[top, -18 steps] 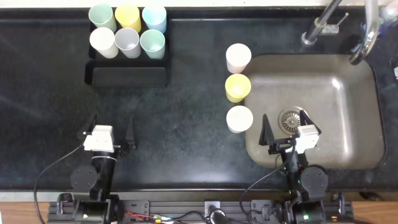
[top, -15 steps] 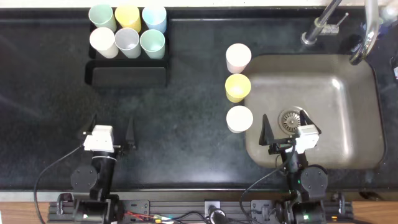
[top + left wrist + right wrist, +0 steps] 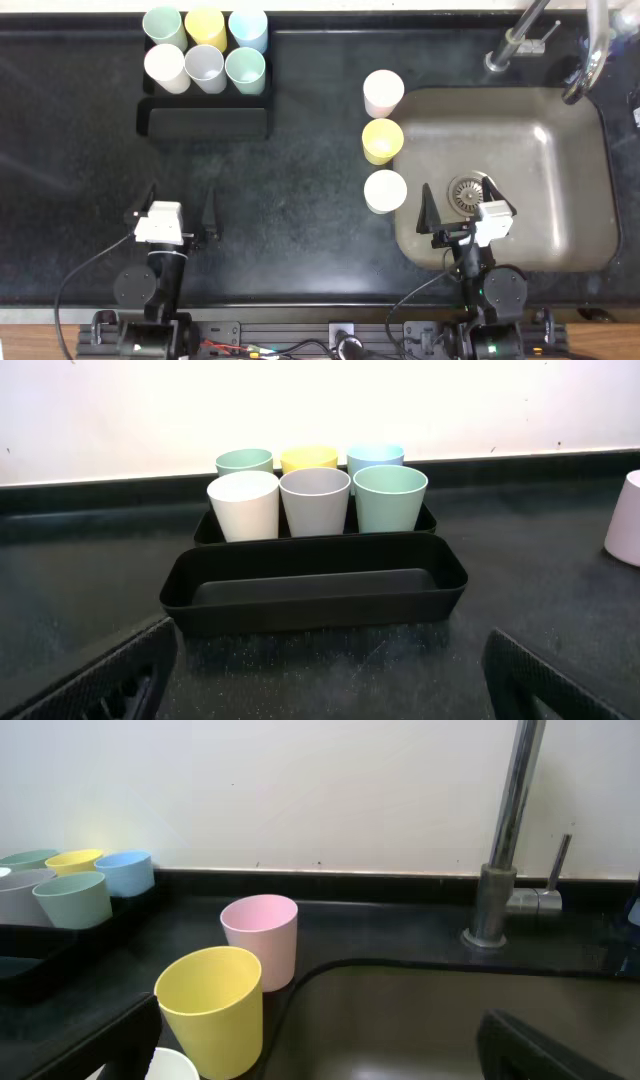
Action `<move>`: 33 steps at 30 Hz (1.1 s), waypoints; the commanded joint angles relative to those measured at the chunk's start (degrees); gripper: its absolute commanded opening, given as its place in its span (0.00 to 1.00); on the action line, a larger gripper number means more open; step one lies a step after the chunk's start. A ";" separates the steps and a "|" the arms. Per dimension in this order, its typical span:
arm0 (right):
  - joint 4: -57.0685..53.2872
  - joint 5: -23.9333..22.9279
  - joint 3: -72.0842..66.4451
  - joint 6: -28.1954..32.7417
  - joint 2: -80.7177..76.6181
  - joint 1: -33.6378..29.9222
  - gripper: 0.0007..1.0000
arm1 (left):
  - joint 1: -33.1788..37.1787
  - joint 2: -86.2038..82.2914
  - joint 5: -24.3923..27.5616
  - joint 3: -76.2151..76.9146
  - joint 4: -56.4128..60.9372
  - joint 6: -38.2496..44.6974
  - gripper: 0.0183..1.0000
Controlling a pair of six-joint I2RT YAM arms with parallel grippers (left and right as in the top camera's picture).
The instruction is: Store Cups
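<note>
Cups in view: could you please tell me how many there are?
9. Six cups sit in the rear black bin; three line the counter beside the sink. None seem hidden.

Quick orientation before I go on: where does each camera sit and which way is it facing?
Top view: fixed overhead, looking straight down on tray and sink; left pincer and right pincer, both open, near the bottom edge.
Left wrist view: on the left wrist, low, facing the tray's long side; own fingers at the bottom corners.
Right wrist view: on the right wrist, facing yellow cup and faucet; own fingers likewise.
Shared: all three show the pink cup.
</note>
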State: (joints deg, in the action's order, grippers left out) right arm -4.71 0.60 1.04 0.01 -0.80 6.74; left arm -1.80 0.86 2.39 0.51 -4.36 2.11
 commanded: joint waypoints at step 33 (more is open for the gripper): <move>0.28 -0.24 -0.76 -0.22 0.59 0.13 1.00 | -0.20 24.92 1.81 6.97 34.71 -1.11 1.00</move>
State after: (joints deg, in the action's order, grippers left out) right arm -4.73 0.62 1.04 -0.01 -0.80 6.74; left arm -1.83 20.43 2.24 2.68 29.28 1.65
